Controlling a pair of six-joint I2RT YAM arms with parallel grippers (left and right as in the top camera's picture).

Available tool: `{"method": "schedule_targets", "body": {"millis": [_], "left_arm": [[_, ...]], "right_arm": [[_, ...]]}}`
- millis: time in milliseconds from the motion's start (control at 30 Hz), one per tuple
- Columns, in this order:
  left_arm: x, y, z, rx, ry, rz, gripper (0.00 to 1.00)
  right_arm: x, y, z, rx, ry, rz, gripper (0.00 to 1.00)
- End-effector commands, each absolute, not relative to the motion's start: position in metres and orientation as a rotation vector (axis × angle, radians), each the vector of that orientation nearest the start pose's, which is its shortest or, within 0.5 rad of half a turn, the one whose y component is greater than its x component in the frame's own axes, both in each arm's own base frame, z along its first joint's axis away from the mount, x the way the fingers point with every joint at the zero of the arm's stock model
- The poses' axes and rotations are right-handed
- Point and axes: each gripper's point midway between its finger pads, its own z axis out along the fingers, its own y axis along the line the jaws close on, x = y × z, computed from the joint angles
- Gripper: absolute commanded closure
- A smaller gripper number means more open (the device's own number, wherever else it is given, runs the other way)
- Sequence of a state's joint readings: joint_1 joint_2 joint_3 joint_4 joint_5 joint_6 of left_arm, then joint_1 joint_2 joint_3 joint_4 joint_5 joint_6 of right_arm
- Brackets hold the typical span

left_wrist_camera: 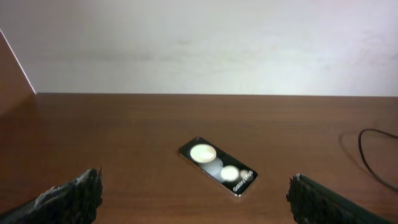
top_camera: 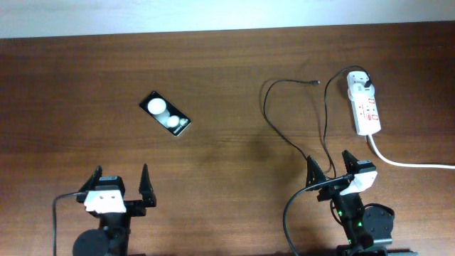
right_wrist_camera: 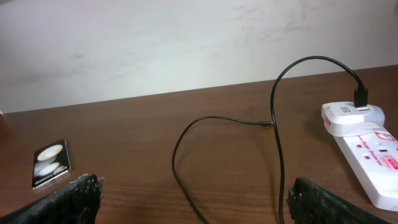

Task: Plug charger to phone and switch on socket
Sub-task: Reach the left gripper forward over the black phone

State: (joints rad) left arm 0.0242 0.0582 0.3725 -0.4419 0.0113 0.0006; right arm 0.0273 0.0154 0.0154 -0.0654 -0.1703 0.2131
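The black phone (top_camera: pixel 166 114) lies flat at the left-centre of the table, its two white round patches up; it also shows in the left wrist view (left_wrist_camera: pixel 218 165) and the right wrist view (right_wrist_camera: pixel 51 163). The white socket strip (top_camera: pixel 364 105) lies at the right rear, also in the right wrist view (right_wrist_camera: pixel 364 146). The charger's white plug (top_camera: pixel 360 83) sits in the strip's far end. Its thin black cable (top_camera: pixel 284 131) loops across the table, and its connector tip (top_camera: pixel 316 82) lies free. My left gripper (top_camera: pixel 119 185) is open and empty near the front edge. My right gripper (top_camera: pixel 331 168) is open and empty, above the table.
The strip's thick white cord (top_camera: pixel 412 163) runs off to the right edge. A pale wall (left_wrist_camera: pixel 199 43) rises behind the table's far edge. Bare wood lies between the phone and the cable.
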Motion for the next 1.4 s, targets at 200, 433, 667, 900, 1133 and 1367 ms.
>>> {"method": "schedule_targets", "body": {"millis": [200,433,667,900,1133,1367], "left_arm": [[0.239,-0.018,0.251,0.058,1.881,-0.123,0.01],[0.267,-0.025,0.252,0.044,2.117,-0.198,0.01],[0.274,-0.068,0.289,0.181,2.178,-0.494,0.01],[0.267,-0.085,0.294,0.242,2.161,-0.622,0.01],[0.269,-0.087,0.298,0.083,2.179,-0.724,0.01],[0.288,-0.047,0.302,-0.292,2.178,-0.562,0.01]], "right_arm": [[0.243,0.037,0.16,0.019,1.643,0.327,0.02],[0.243,0.037,0.16,0.019,1.643,0.327,0.01],[0.243,0.037,0.16,0.019,1.643,0.326,0.01],[0.243,0.037,0.16,0.019,1.643,0.326,0.01],[0.243,0.037,0.16,0.019,1.643,0.327,0.01],[0.243,0.037,0.16,0.019,1.643,0.326,0.01]]}}
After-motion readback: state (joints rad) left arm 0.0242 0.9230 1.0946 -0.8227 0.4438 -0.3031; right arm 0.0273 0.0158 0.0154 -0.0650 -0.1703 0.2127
